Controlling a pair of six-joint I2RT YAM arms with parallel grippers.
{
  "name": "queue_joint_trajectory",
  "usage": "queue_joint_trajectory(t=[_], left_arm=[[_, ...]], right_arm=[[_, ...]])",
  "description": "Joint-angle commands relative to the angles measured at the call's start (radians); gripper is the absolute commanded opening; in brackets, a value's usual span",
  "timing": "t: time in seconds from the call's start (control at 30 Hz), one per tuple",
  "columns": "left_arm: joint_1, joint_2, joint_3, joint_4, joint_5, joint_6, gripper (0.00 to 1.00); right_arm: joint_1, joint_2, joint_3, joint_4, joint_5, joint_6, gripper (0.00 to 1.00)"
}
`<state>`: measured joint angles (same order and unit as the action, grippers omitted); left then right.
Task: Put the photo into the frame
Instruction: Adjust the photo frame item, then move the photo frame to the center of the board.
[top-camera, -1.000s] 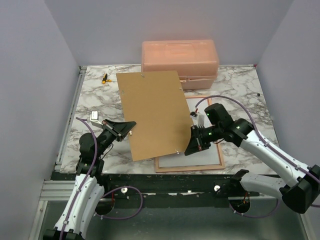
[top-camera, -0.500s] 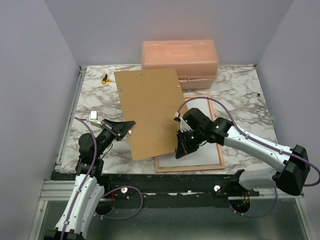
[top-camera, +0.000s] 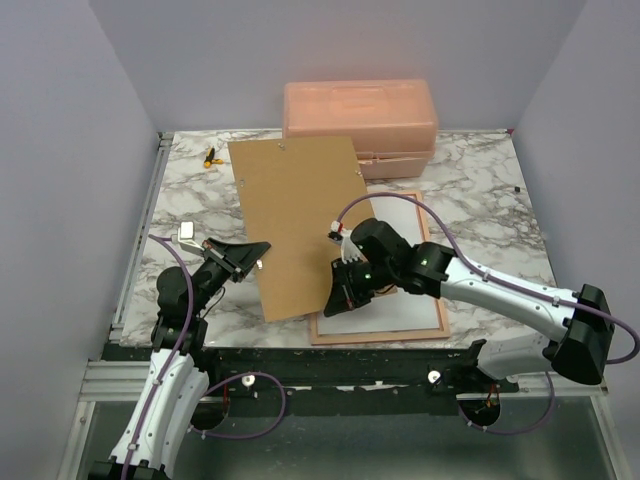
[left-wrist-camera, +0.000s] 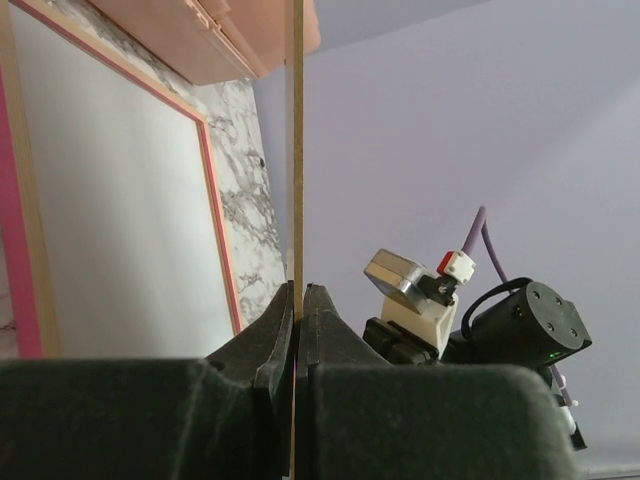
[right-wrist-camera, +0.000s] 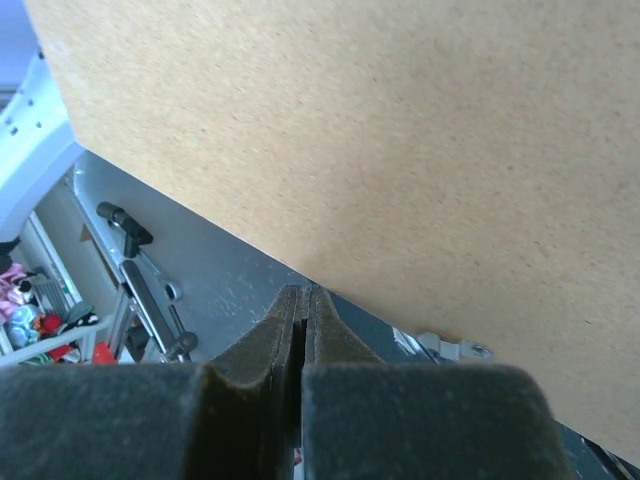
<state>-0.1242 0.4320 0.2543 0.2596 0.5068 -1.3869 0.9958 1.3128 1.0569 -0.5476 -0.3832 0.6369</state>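
Two grippers, one board, one frame, listed from the near edge outward

Left gripper (top-camera: 247, 256): clamped on the left edge of the brown backing board (top-camera: 295, 215), holding it up over the marble worktop (top-camera: 480, 200)

Right gripper (top-camera: 333, 303): jaws pressed together on nothing, tips at the board's lower right edge, above the frame

Frame (top-camera: 400, 333): flat on the worktop, near right, its left part hidden under the board; thin pinkish-red and pale wood border

Photo (top-camera: 405, 312): probably the plain pale sheet filling the frame, white back up. The print side is not visible, so this is not certain

Handling, judged: photo thin, light and bendy, glossy face likely slick and easily creased or marked. Take it by an edge or corner, never the middle. Frame stiff, pane breakable

Far edge: salmon-pink lidded box (top-camera: 360, 115)
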Motion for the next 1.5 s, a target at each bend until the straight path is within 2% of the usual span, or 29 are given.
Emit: queue_joint_trajectory(t=[0.0,0.2,0.47,0.83,1.2,1.47], left_arm=[[-0.002,-0.022,0.002,0.078,0.039,-0.029,0.0],[-0.002,-0.014,-0.022,0.078,0.042,-0.019,0.0],[-0.002,-0.02,-0.064,0.079,0.053,-0.009,0.0],[-0.003,-0.034,-0.119,0.057,0.081,0.016,0.0],[-0.004,-0.013,-0.136,0.067,0.082,0.029,0.0],[-0.007,0.062,-0.148,0.138,0.096,0.029,0.0]], right_arm=[[0.0,-0.021,-0.014,0.163,-0.022,0.04,0.01],[0.001,-0.074,-0.02,0.284,-0.073,0.091,0.01],[-0.04,-0.107,0.019,0.276,-0.017,0.106,0.03],[-0.411,-0.143,-0.078,0.268,-0.166,0.134,0.14],[-0.785,-0.178,-0.26,0.221,-0.275,0.105,0.25],[-0.947,-0.169,-0.363,0.181,-0.192,0.032,0.48]])
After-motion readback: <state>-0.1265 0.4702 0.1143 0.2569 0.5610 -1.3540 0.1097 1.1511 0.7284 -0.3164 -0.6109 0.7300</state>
